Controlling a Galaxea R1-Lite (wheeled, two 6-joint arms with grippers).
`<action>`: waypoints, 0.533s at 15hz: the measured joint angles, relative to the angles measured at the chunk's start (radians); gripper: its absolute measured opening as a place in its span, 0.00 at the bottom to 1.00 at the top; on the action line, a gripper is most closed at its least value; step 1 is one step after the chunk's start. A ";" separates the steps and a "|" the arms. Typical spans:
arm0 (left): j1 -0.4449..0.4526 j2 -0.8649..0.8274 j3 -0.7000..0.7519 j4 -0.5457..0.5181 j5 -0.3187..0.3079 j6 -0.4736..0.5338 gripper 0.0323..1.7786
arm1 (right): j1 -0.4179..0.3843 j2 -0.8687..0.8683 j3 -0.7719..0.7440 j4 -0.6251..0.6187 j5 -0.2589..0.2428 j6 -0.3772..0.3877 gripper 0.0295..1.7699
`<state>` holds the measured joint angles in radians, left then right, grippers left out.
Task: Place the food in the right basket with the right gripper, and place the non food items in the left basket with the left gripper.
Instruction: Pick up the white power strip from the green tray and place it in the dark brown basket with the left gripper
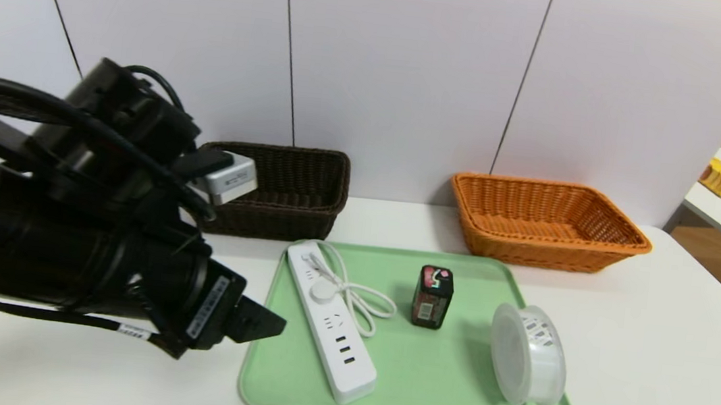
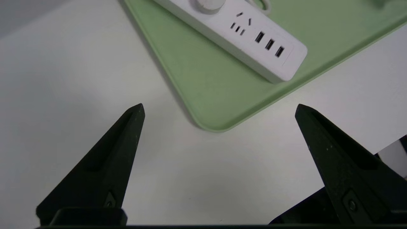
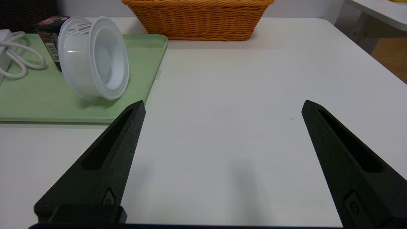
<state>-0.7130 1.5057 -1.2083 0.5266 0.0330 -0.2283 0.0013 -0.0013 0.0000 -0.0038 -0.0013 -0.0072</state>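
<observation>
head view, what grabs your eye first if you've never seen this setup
The big black left arm fills the near left of the head view, its open left gripper hanging over the white table by the near left corner of the green tray. The tray holds a white power strip, a small dark carton and a translucent tub on its side. Behind stand a dark brown basket and an orange basket.

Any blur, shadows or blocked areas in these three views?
Head view: left arm blocks part of the dark basket; soft shadow beside the tub. Left wrist view: power strip slightly soft. Right wrist view: faint shadow on the table.
</observation>
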 joint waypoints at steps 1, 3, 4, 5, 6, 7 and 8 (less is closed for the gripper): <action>-0.028 0.047 -0.043 0.001 0.032 -0.048 0.95 | 0.000 0.000 0.000 0.000 0.000 0.001 0.96; -0.073 0.141 -0.123 0.001 0.125 -0.132 0.95 | 0.000 0.000 0.000 0.000 0.000 0.000 0.96; -0.088 0.183 -0.154 0.000 0.166 -0.168 0.95 | 0.000 0.000 0.000 0.000 0.000 0.000 0.96; -0.099 0.221 -0.183 -0.002 0.193 -0.207 0.95 | 0.000 0.000 0.000 0.000 0.000 0.000 0.96; -0.109 0.258 -0.212 -0.004 0.211 -0.252 0.95 | 0.000 0.000 0.000 0.000 0.000 0.000 0.96; -0.120 0.289 -0.236 -0.005 0.234 -0.289 0.95 | 0.000 0.000 0.000 0.000 0.000 0.000 0.96; -0.132 0.316 -0.259 -0.005 0.271 -0.321 0.95 | 0.000 0.000 0.000 0.000 0.000 0.000 0.96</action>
<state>-0.8447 1.8219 -1.4672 0.5215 0.3038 -0.5498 0.0013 -0.0013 0.0000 -0.0038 -0.0017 -0.0072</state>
